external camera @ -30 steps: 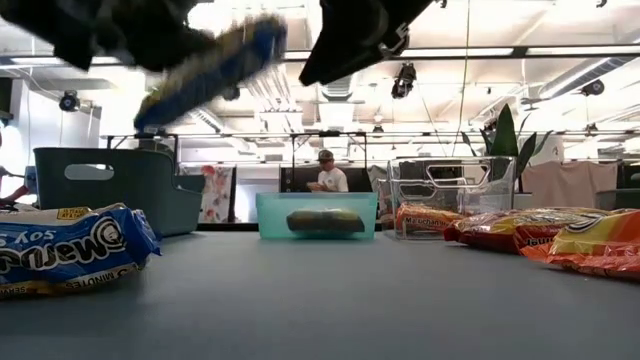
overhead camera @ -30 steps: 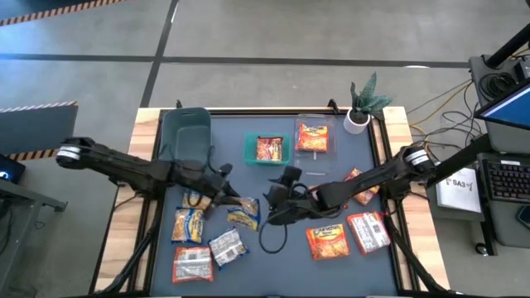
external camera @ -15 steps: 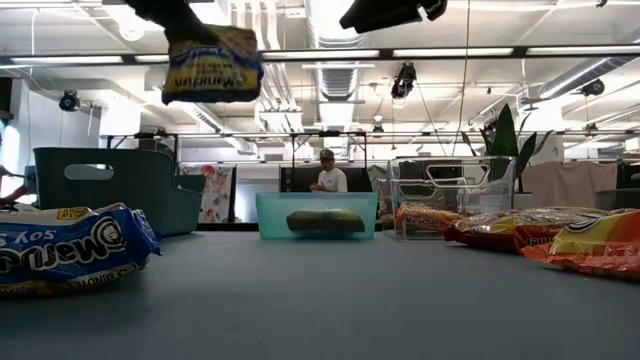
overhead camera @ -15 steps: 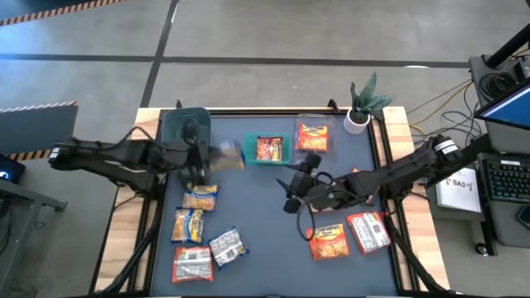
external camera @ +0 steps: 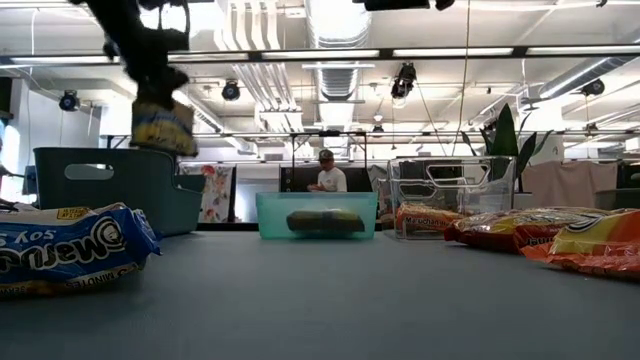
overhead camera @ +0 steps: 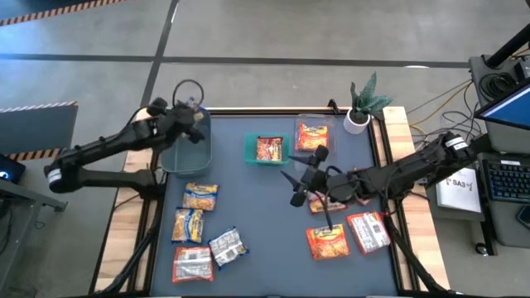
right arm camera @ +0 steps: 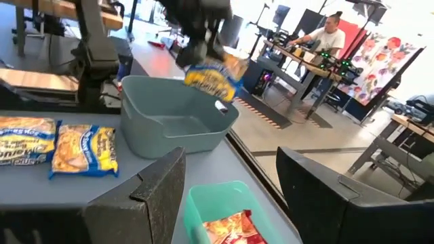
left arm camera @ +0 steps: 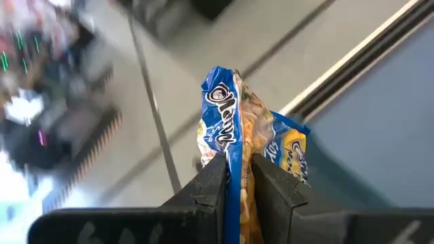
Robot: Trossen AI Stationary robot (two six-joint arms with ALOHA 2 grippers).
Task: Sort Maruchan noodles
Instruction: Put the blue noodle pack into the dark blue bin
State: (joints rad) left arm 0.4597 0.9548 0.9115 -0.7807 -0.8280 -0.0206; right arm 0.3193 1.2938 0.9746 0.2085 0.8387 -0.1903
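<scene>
Left gripper [left arm camera: 237, 186]: jaws clamped on a yellow-and-blue packet [left arm camera: 247, 146] above the grey-blue bin [overhead camera: 186, 141] at the counter's far left corner.
Packet's lie: hanging on edge, long axis tilted, nearer level.
Right gripper [overhead camera: 300, 182]: mid-counter, jaws apart, holding nothing.
Nearby: teal bin [overhead camera: 267, 149] and clear bin [overhead camera: 313, 135] each hold an orange packet; potted plant [overhead camera: 363, 103] at far right corner.
Loose packets: on the counter [overhead camera: 265, 240], yellow ones and one red-orange one left, orange ones right.

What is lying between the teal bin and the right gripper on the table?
Nothing: in the high view, the mat between the teal bin and the open right gripper is bare.
</scene>
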